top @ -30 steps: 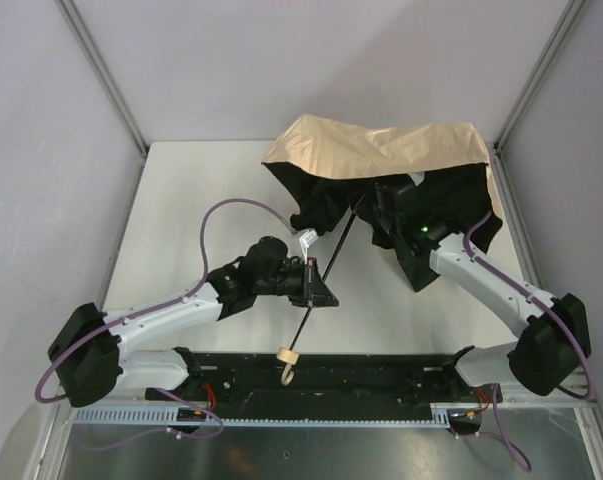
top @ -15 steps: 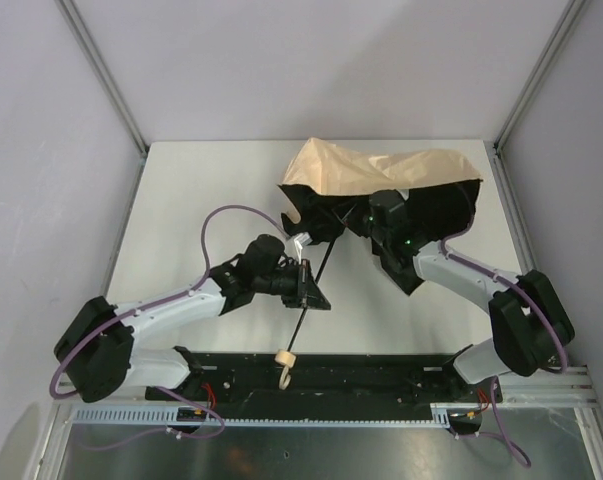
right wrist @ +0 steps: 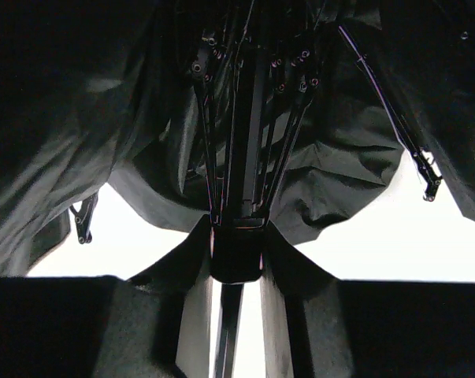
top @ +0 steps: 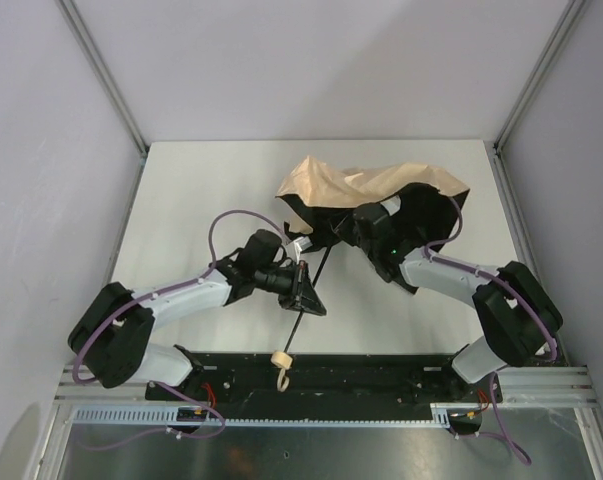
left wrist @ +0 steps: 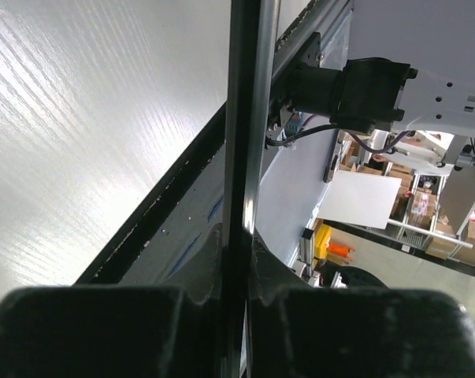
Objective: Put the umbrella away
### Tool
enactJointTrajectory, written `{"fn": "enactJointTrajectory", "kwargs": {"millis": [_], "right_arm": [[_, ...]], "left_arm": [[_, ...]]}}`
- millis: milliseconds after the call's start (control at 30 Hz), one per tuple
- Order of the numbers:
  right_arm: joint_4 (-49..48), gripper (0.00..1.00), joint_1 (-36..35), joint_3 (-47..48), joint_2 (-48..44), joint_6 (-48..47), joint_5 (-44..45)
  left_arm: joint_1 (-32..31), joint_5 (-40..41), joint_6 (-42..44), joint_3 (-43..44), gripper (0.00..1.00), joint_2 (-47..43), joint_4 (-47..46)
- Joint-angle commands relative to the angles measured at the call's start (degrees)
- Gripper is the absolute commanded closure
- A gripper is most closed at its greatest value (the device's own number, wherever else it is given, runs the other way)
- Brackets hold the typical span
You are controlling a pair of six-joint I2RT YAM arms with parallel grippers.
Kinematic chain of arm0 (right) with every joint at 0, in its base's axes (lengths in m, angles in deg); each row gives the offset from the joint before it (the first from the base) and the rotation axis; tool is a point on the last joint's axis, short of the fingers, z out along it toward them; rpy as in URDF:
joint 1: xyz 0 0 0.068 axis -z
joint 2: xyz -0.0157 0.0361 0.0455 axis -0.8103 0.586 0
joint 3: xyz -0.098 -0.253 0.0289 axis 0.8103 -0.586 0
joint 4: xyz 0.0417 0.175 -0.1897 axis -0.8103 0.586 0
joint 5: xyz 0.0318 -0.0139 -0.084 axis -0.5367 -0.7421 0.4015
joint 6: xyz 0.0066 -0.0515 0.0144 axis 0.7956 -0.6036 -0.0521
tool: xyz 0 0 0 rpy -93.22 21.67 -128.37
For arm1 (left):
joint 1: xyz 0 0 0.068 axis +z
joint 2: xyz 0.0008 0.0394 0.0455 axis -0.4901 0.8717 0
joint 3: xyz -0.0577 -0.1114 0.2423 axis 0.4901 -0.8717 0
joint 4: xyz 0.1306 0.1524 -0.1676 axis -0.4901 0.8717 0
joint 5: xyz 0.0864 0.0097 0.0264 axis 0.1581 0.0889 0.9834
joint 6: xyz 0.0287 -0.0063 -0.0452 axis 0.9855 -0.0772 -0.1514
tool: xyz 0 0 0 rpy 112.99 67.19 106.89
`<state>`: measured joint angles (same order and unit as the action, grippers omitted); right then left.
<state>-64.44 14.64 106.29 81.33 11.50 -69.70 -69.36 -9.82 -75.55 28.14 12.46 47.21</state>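
Now collapsing umbrella (top: 326, 182): pinching shaft (left wrist: 241, 157) w/ L gripper (left wrist: 235, 303), seemingly clamping runner (right wrist: 237, 256) w/ R gripper (right wrist: 235, 319); next, sliding runner toward handle (top: 279, 359) to fold it flat.

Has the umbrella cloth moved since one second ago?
Yes. The umbrella cloth has folded inward: its right edge drew left, away from the right edge of the table.

The umbrella (top: 381, 182) lies toward the table's (top: 201, 190) rear.
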Motion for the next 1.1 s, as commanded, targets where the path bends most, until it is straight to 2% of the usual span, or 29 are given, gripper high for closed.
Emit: {"fn": "enactJointTrajectory", "kwargs": {"millis": [0,100,133,233,333,467,567,767,833,967,1000,1067], "right_arm": [[6.14,1.0,-7.27,-1.81,-0.81,-1.92,-16.92],[5.67,1.0,-4.71,-1.68,-3.85,-2.81,-19.67],[5.57,0.96,-3.36,-1.65,-4.77,-2.3,-21.43],[6.2,0.69,-0.6,-1.62,-7.8,0.08,-25.51],[9.62,0.42,-0.32,-1.66,-11.71,0.8,-25.23],[12.72,0.26,0.13,-2.39,-16.7,0.89,-23.42],[14.6,0.21,1.46,-3.38,-19.71,1.31,-20.32],[5.56,0.2,4.21,-7.73,-24.81,6.92,-13.1],[3.21,0.22,6.36,-7.82,-23.7,9.19,-14.38],[-5.36,0.3,11.02,-7.1,-17.29,12.97,-23.06],[-8.38,0.31,11.59,-6.91,-15.89,13.1,-24.35],[-8.58,0.29,12.08,-4.67,-13.32,11.31,-23.79]], "left_arm": [[6.11,13.4,-3.93,3.83,1.0,-1.49,-14.4],[6.15,13.84,-4.15,2.09,1.0,-2.35,-16.69],[6.12,13.84,-4.41,1.73,1.0,-2.51,-17.52],[6.09,13.63,-6.17,1.11,1.0,-2.41,-20.07],[5.96,13.2,-9.08,0.68,1.0,-2.62,-22.96],[5.7,14.65,-10.72,0.05,1.0,-5.35,-23.86],[4.61,17.13,-10.28,-0.23,1.0,-7.55,-23.84],[1.7,20.37,-11.57,-1.18,1.0,-7.82,-23.57],[0.46,20.55,-11.57,-0.94,1.0,-7.54,-23.61],[-1.66,22.21,-11.12,-0.66,1.0,-8.43,-23.61],[-1.83,22.2,-11.01,-0.66,1.0,-8.54,-23.57],[-2.07,22.17,-11.02,-0.88,1.0,-8.82,-23.54]]}}
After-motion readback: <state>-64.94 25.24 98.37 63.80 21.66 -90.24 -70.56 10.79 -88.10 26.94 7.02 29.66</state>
